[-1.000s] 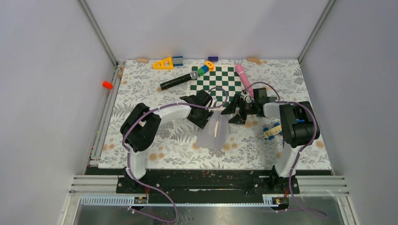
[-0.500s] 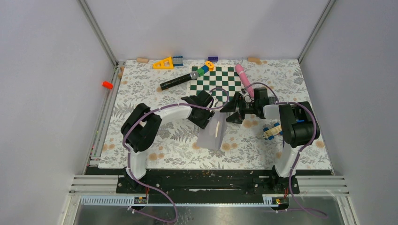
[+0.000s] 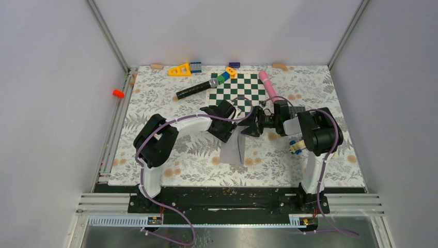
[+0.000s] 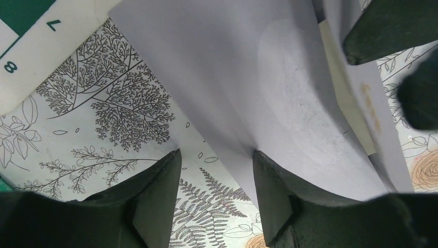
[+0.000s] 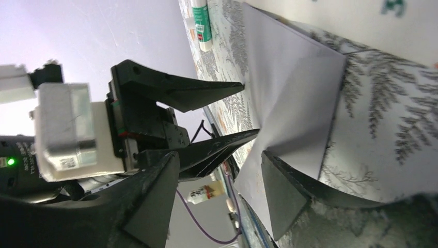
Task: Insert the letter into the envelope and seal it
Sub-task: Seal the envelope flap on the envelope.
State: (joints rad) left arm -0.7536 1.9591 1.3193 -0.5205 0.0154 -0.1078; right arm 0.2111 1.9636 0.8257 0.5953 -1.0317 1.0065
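The plain light grey paper envelope (image 3: 233,151) sits mid-table on the fern-printed tablecloth (image 3: 155,98), between the 2 claws. The left gripper (image 4: 216,157) is spread, the paper touching 1 finger. The right gripper (image 5: 219,157) is spread astride the envelope's edge.

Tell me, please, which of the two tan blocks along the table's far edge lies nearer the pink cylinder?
The right-hand tan block, just beyond the pink cylinder; the left-hand tan block sits by the yellow triangle.

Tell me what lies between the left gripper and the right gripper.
The upper end of the light grey envelope fills the narrow gap between the left gripper and the right gripper, clearest in the top view.
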